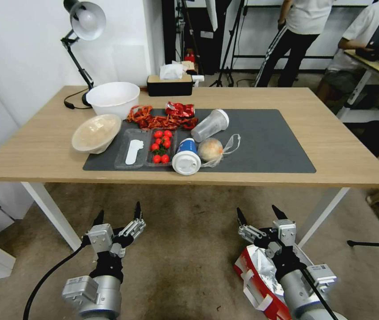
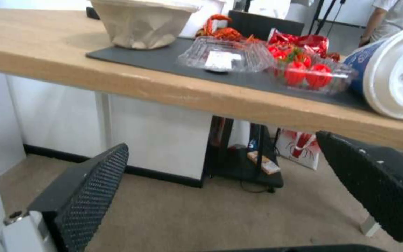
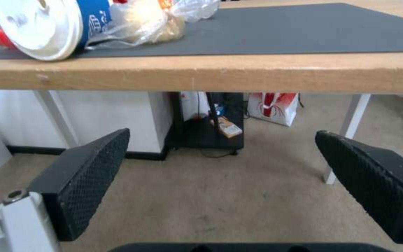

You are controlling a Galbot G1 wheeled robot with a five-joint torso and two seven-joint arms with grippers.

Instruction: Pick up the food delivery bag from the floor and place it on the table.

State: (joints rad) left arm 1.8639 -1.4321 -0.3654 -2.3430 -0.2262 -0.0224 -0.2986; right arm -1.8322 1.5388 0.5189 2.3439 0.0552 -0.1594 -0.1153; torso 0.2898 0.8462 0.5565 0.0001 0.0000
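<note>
With the table (image 1: 42, 151) crowded at its middle and the food delivery bag (image 1: 260, 278) on the floor (image 1: 185, 266) beneath the empty, spread-fingered right gripper (image 1: 261, 214), lower that arm onto a strap handle, while the left gripper (image 1: 118, 214) hovers agape nearby.

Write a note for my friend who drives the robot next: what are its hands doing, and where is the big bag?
Left gripper: open, empty, low in front of the table.
Right gripper: open, empty, above the food delivery bag.
The bag lies on the floor at the robot's right, under the right arm.
Done: nothing yet; the bag is not gripped.
Left: grip the bag, lift it, set it on the table.
</note>
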